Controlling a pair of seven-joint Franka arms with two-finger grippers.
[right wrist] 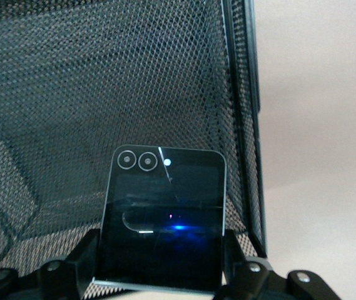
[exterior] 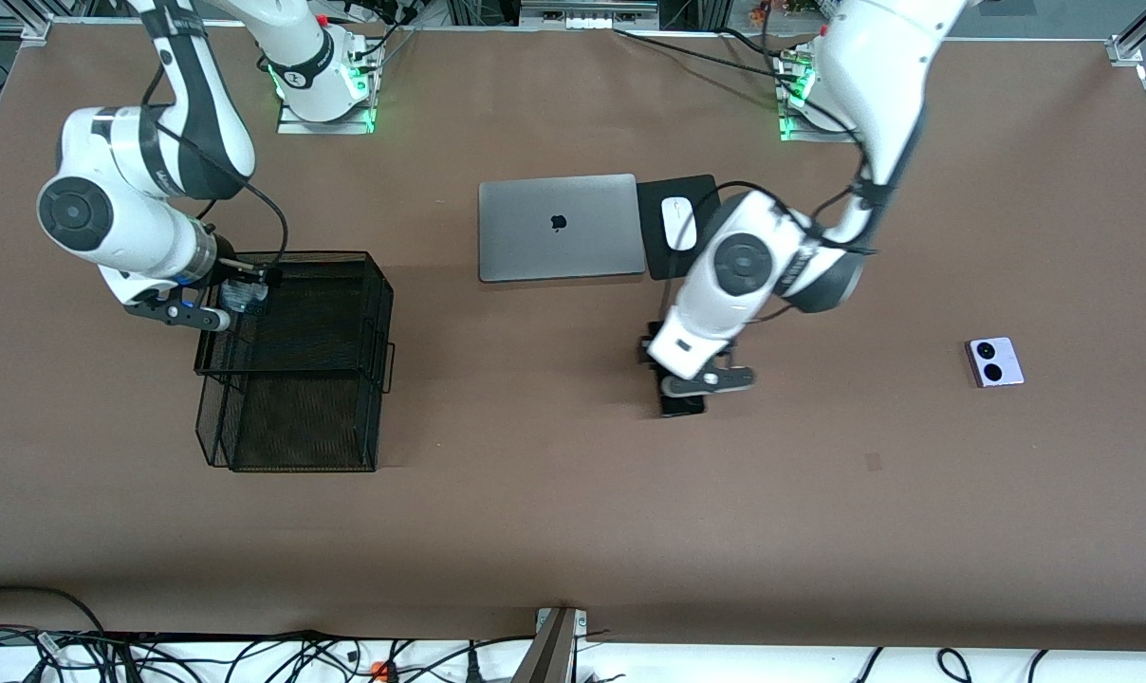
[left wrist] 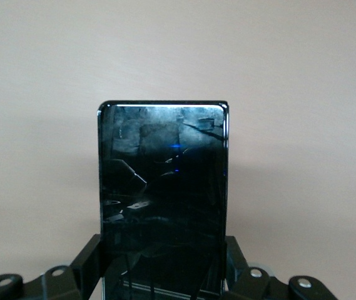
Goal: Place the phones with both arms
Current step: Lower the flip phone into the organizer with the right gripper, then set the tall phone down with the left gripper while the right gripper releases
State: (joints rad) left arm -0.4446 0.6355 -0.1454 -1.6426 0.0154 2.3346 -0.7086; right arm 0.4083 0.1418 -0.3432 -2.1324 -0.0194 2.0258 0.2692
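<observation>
The right gripper (exterior: 241,302) hangs over the upper tier of a black mesh tray (exterior: 345,275) at the right arm's end of the tabletop (exterior: 573,512). Its fingers (right wrist: 81,262) are clamped on the flip phone (right wrist: 164,215), which the right wrist view shows with 2 round lenses and the mesh floor of the tray below it. A lower tier of the tray juts out nearer to the front camera.

The left gripper (exterior: 679,384) is down near the middle of the tabletop, its fingers (left wrist: 87,259) closed on the 2 long edges of the slab phone (left wrist: 163,194). In the front view only one end of that phone shows, at the gripper's tip; whether it still rests on the tabletop cannot be told.

The lilac phone (exterior: 994,361) lies flat toward the left arm's end, well apart from both grippers, its 2 black circles up.

A shut laptop (exterior: 559,227) lies farther from the front camera than the left gripper, with a white mouse (exterior: 678,223) on a dark pad (exterior: 696,190) beside it.
</observation>
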